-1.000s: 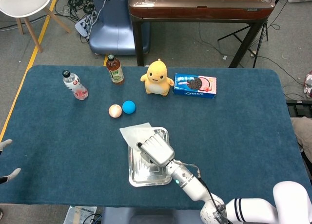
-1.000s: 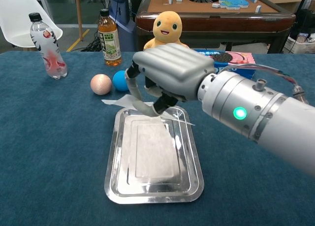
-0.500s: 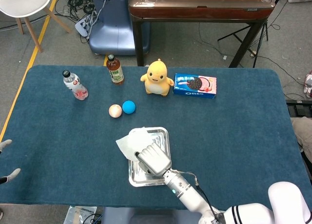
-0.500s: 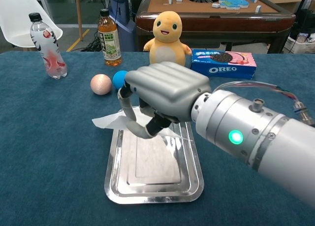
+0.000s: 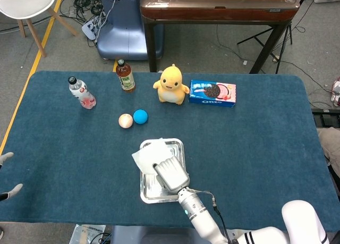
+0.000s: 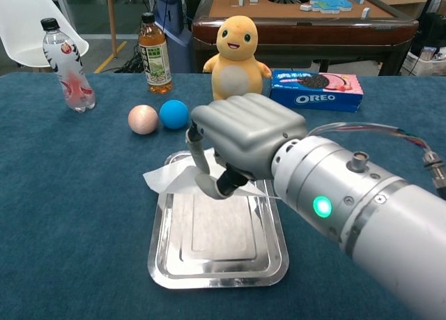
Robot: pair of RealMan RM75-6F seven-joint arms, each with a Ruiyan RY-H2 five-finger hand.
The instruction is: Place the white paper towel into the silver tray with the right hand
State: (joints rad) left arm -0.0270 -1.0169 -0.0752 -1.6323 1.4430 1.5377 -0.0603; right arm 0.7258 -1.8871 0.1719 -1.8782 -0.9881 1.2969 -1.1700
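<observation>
While head view hides the grip – chest view shows right hand (image 6: 240, 142) pinching paper towel (image 6: 173, 180)

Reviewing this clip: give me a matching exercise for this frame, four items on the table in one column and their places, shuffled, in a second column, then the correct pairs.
Things:
1. white paper towel
2. blue ball
3. blue Oreo cookie box
4. clear plastic bottle with red label

Places:
A. nearest the table's left edge
B. right of the yellow plush toy
C. held by the right hand over the silver metal tray
D. beside the peach-coloured ball

Pairs: 1-C, 2-D, 3-B, 4-A
</observation>
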